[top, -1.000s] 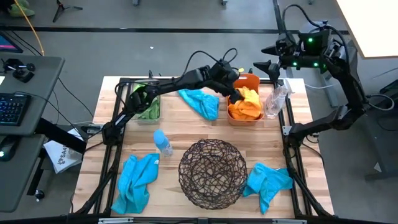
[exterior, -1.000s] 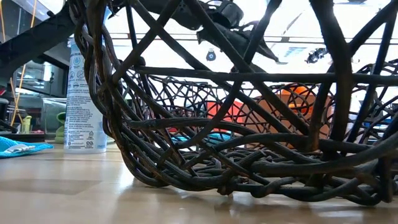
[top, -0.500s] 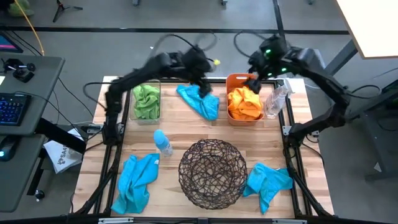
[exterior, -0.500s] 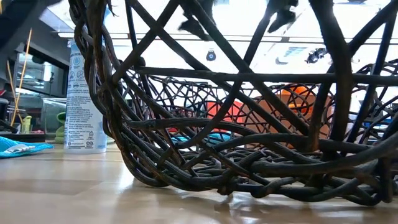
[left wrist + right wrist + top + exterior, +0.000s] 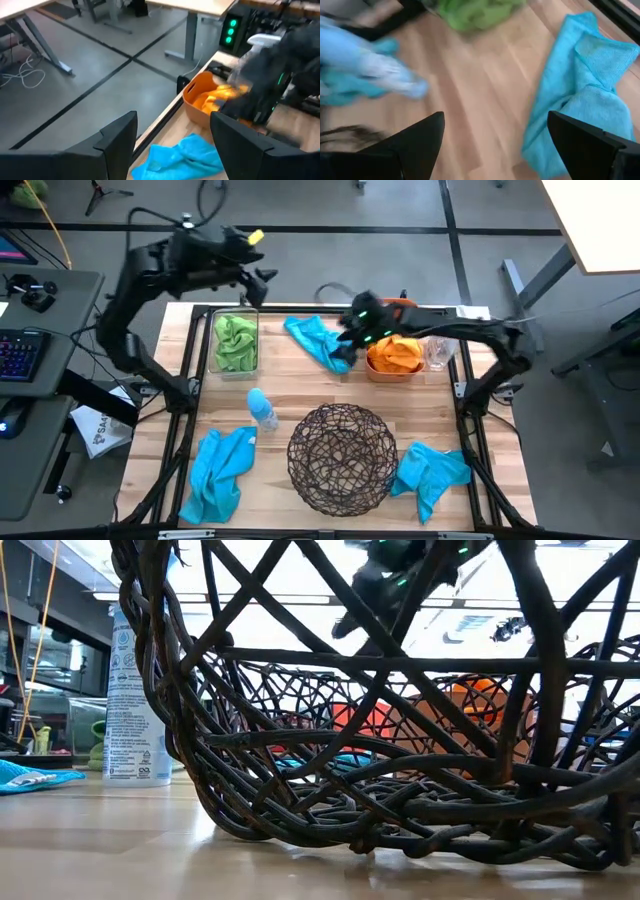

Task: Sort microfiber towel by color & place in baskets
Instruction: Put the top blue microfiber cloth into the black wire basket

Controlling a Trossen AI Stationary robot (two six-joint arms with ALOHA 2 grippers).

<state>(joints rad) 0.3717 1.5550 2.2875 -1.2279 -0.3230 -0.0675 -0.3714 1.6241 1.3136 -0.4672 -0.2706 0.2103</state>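
Observation:
A turquoise towel (image 5: 320,342) lies crumpled on the table's far middle, also seen in the right wrist view (image 5: 580,95). My right gripper (image 5: 346,338) is moving, open, still well above its right end, touching nothing (image 5: 495,135). Two more turquoise towels lie at the near left (image 5: 220,470) and near right (image 5: 432,470). Orange towels fill the salmon-orange basket (image 5: 403,308). A green towel (image 5: 236,342) sits in the clear bin (image 5: 214,350). The round wire basket (image 5: 342,457) stands near the front middle. My left gripper (image 5: 264,275) is raised, open and empty, beyond the table's far left (image 5: 172,142).
A blue-capped clear bottle (image 5: 262,410) stands upright between the clear bin and the wire basket. A clear spray bottle (image 5: 440,345) stands right of the orange basket. A black frame (image 5: 470,395) runs round the table's edges. Bare wood lies between the far towel and the wire basket.
My left gripper has drawn back from the orange basket, rising and swinging toward the table's far left corner. My right gripper has come down from beyond the far right corner, leftward over the orange basket, toward the far turquoise towel. The towels have stayed where they were.

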